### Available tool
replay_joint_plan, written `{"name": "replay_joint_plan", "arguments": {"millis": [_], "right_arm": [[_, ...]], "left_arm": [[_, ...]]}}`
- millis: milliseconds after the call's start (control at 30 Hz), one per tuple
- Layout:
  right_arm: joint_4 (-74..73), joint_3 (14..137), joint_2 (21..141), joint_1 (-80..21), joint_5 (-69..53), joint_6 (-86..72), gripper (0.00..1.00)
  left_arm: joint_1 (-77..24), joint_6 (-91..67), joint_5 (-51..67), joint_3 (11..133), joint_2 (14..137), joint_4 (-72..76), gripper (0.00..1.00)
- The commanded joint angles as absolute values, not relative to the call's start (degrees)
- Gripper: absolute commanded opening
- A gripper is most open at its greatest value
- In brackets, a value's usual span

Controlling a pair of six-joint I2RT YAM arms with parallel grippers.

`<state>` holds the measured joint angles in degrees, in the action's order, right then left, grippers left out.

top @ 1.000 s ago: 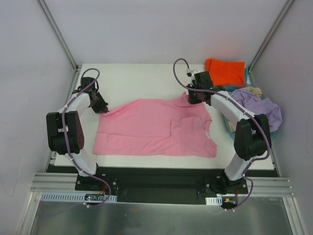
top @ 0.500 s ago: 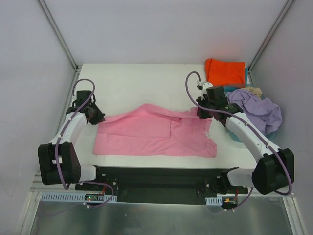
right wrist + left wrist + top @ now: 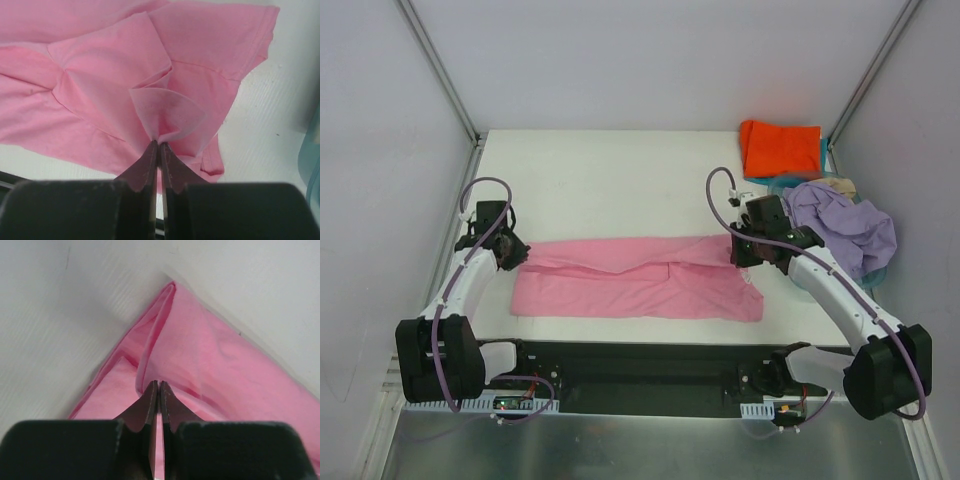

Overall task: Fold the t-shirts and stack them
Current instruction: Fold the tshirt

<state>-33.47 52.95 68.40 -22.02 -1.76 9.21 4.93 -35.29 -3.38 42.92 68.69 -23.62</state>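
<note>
I see pink t-shirt [image 3: 640,290] stretched across near half of tabletop [image 3: 600,175], far layer doubled over near layer in long band. My left end effector [image 3: 158,386] is pinched tight on pink cloth at left end. My right end effector [image 3: 159,144] is clamped on puckered fold at right end.

My plan: lower both ends level, same pace, light tension so crease runs straight, top edge along middle of shirt, well short of near hem, then release. Risk: right-side bunching sets wrinkle.

Orange-red t-shirt [image 3: 780,147] lies folded at far right corner, well apart.
</note>
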Motion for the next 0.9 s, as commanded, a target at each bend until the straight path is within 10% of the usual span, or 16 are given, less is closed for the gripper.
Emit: {"name": "replay_joint_plan", "arguments": {"millis": [0,133,300,400,700,867], "right_arm": [[-36.7,50.5,66.0,-22.5,-3.4,6.9,0.11],[-38.8,48.1,66.0,-22.9,-5.5,3.4,0.28],[-45.1,46.1,61.1,-23.3,-7.2,0.4,0.64],[-46.3,48.4,58.1,-23.2,-4.1,0.2,0.99],[-34.0,61.1,75.1,-22.7,-8.0,3.4,0.99],[-36.7,67.2,89.5,-21.7,-7.7,5.4,0.80]], "left_arm": [[5.8,-38.7,-9.4,41.8,66.6,-26.5,0.00],[6.1,-39.5,-10.1,43.5,67.8,-28.9,0.28],[6.0,-42.4,-13.3,46.1,65.7,-33.7,0.99],[6.0,-42.4,-10.3,49.0,64.0,-34.5,0.99],[3.6,-41.9,6.4,52.1,71.1,-30.2,0.99],[3.0,-41.6,8.9,49.4,77.1,-27.2,0.99]]}}
